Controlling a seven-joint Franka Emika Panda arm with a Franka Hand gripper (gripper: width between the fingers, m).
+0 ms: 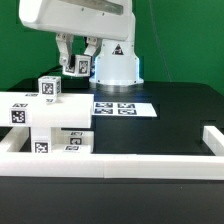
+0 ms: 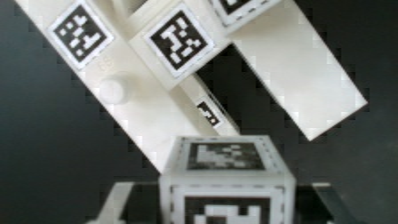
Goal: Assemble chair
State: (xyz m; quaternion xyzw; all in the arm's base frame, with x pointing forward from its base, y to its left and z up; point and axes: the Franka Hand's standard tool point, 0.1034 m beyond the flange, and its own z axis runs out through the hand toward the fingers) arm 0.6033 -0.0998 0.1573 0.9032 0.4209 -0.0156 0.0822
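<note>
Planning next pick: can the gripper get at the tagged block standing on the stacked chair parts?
Probably not yet: the gripper is shut on a tagged part. The block itself stands exposed on top of the stack, nothing over it.

Chair parts point(image 1: 45, 115) lie at the exterior view's left, the marker board point(image 1: 118, 108) beside them.

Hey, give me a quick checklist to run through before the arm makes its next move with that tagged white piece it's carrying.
1. Grip: gripper jaws shut on the tagged block: ok.
2. Block sits centred between the jaws in the wrist view: ok.
3. Block lifted off the table: ok.
4. Block lined up with its joining spot on the chair parts: cannot tell.
5. Marker board uncovered, tags visible: ok.
6. Border rail well away from the gripper: ok.
</note>
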